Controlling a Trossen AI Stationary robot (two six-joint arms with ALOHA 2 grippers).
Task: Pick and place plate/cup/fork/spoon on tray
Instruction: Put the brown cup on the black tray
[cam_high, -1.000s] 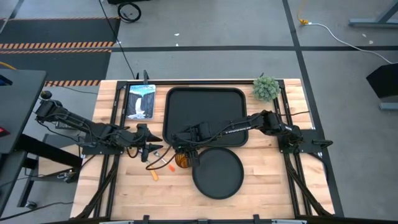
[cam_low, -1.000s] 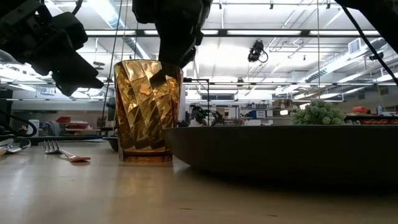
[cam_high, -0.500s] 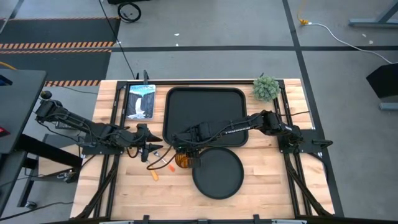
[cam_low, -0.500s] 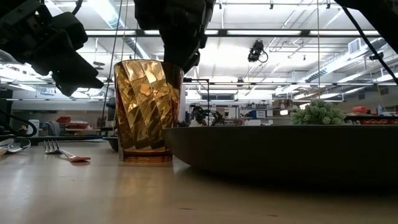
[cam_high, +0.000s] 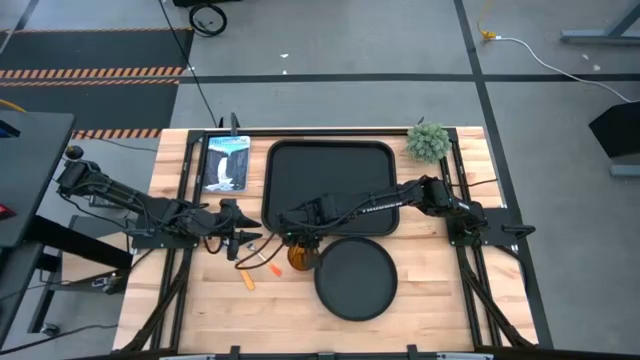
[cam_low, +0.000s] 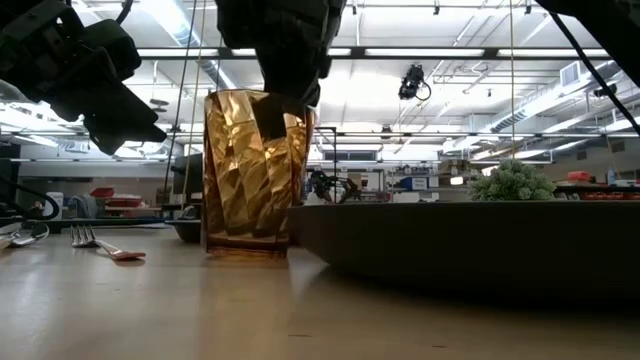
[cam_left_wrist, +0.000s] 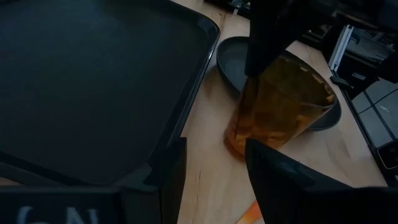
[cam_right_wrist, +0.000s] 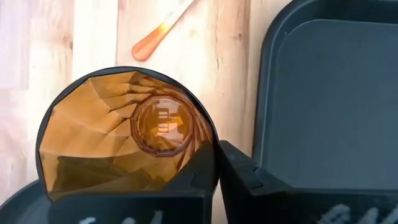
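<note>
Gripping the cup (cam_high: 301, 256): your right gripper (cam_high: 303, 243) pinches its rim.
Cup sits between tray (cam_high: 330, 190) and plate (cam_high: 355, 279); left gripper (cam_high: 243, 238) waits open nearby.

Ceiling strip lights lit the scene evenly from overhead, glowing through the backlit cup (cam_low: 247, 170), while the near tabletop (cam_low: 150, 310) and left-wrist foreground were soft and blurred.
</note>
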